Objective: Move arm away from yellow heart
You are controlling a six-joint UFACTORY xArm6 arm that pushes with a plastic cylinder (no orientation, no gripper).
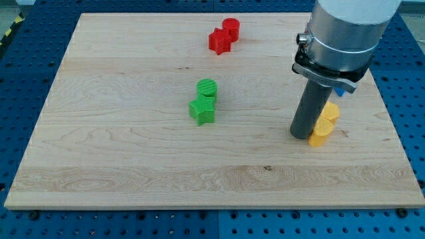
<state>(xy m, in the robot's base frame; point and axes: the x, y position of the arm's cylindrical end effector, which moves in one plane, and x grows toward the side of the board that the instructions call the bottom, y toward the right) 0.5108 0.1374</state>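
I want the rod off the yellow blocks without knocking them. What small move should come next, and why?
Probably slide my tip toward the view's left. It stands right against the left side of the two yellow blocks: the yellow heart and another yellow block, shape unclear, just above it. The board on that side is bare up to the green star, so leftward should part from them without pushing.

A: Quick, what's your body look like?

B: Fat pale grey cylinder up top, smooth, cut off by the view's top edge. Under it a black collar ring with a small silvery screw on the view's left side.

A: Below that?

B: Bit of blue showing under the collar on the view's right. Then a straight dark grey rod down to my tip (302, 137).
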